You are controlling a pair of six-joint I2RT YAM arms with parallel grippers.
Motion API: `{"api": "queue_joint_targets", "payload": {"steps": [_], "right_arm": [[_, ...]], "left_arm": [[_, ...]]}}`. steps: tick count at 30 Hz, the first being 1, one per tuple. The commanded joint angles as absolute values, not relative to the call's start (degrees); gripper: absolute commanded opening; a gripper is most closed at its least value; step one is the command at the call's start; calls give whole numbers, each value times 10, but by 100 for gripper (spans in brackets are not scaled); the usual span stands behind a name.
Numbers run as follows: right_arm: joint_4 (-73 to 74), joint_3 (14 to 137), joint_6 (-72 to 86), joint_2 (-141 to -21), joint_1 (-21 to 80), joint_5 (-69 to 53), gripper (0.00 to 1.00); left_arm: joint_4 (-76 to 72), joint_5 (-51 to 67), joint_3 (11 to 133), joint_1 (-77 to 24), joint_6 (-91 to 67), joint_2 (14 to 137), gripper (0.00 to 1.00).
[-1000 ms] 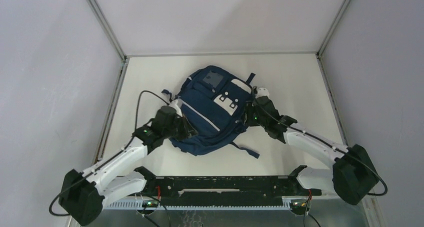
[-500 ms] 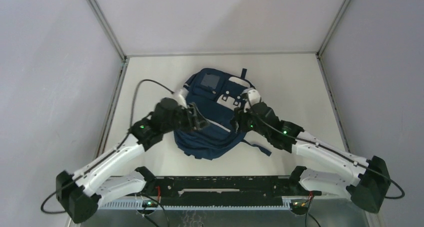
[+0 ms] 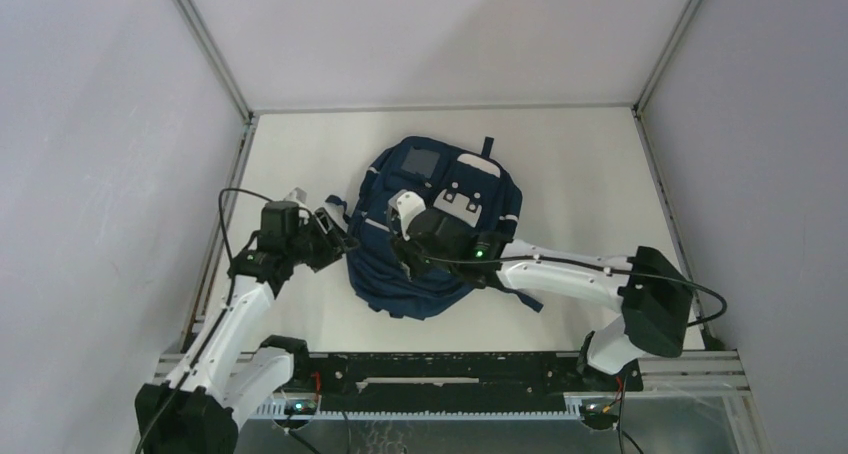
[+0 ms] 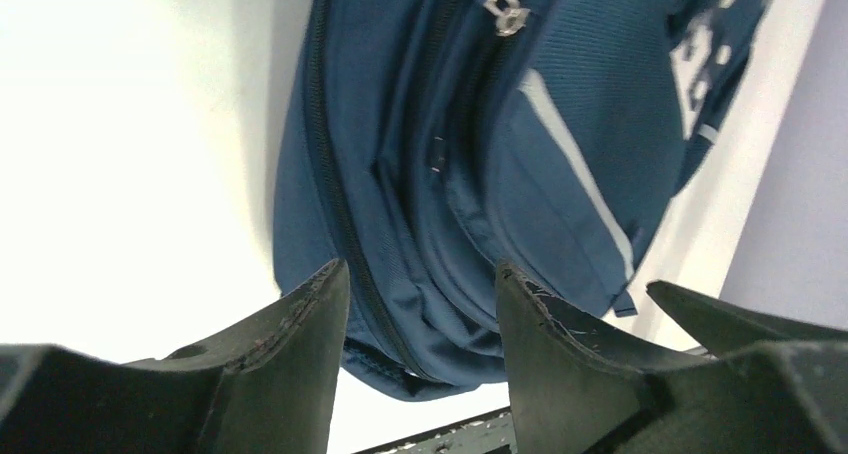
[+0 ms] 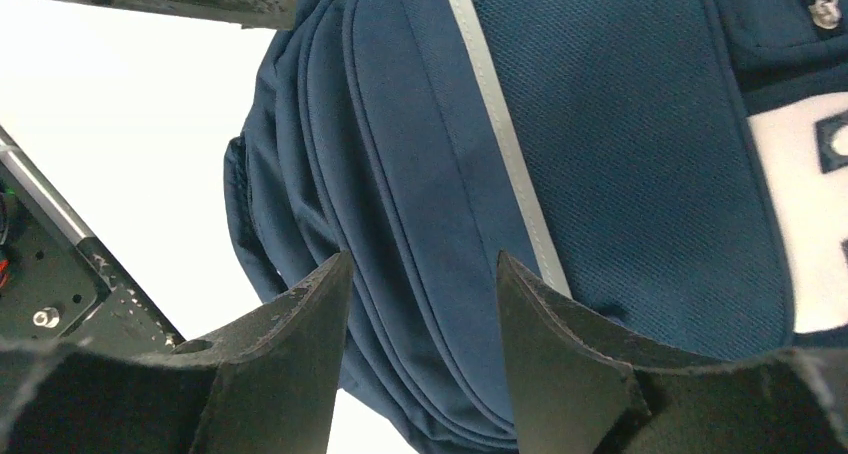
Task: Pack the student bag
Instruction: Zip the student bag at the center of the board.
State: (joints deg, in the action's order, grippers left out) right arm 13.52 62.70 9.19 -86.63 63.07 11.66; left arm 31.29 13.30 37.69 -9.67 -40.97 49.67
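Note:
The student bag (image 3: 440,179), navy with white piping, white patches and a small grey window, lies flat in the middle of the table. My left gripper (image 3: 335,240) hovers just off its left side, open, with nothing between the fingers. In the left wrist view the bag's (image 4: 560,124) zippered side and a metal zipper pull (image 4: 505,12) lie beyond the left gripper (image 4: 420,274). My right gripper (image 3: 399,248) reaches across the bag's lower front, open and empty. In the right wrist view the right gripper (image 5: 425,264) hangs over the bag's (image 5: 620,154) folded seams.
The white table (image 3: 580,174) is boxed in by grey walls at the back and both sides. A black rail (image 3: 440,369) runs along the near edge by the arm bases. The left arm's cable (image 3: 235,196) loops out toward the left wall.
Both grippers opened and let go of the bag. The left arm drew back to the left of it. The right arm swung left across the bag's front.

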Motion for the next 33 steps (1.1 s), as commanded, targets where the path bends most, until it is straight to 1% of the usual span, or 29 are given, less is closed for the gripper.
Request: {"api": "queue_joint_targets", "payload": {"steps": [1,3,5,7,9,11,14,16,18,19,21,22,26,30,31,33], "right_arm": [[132,661,90,-886,638,125,62],[150,660,106,-883,637,142,62],[165,648,122,-868,634,157,62],[177,625,144,-840,622,162,62],[184,591,170,-798,601,155,62],[186,553,199,-738,564,133,62],[185,501,235,-661,503,87,62],[186,479,241,-621,475,73,62],[197,472,242,-597,461,74,62],[203,472,241,-589,457,74,62],[211,472,243,-579,449,72,62],[213,472,243,-577,447,69,62],[206,472,248,-583,444,57,62],[196,472,254,-593,444,46,62],[195,472,254,-594,444,43,62],[192,472,254,-597,444,37,62]], "left_arm": [[252,162,354,-77,-394,544,59],[215,187,350,-77,-392,578,54],[196,207,349,-81,-397,609,44],[193,221,355,-95,-394,639,37],[186,220,355,-129,-401,655,32],[168,212,354,-183,-422,655,30],[119,212,360,-287,-467,656,31],[120,210,385,-344,-461,662,34],[156,205,416,-363,-427,656,41],[173,197,425,-362,-412,644,46],[211,156,444,-357,-369,614,57],[224,131,453,-352,-340,597,59],[241,31,473,-349,-218,567,60],[241,-44,476,-349,-102,586,58],[242,-40,480,-348,-77,596,57],[241,9,486,-349,-12,615,55]]}}
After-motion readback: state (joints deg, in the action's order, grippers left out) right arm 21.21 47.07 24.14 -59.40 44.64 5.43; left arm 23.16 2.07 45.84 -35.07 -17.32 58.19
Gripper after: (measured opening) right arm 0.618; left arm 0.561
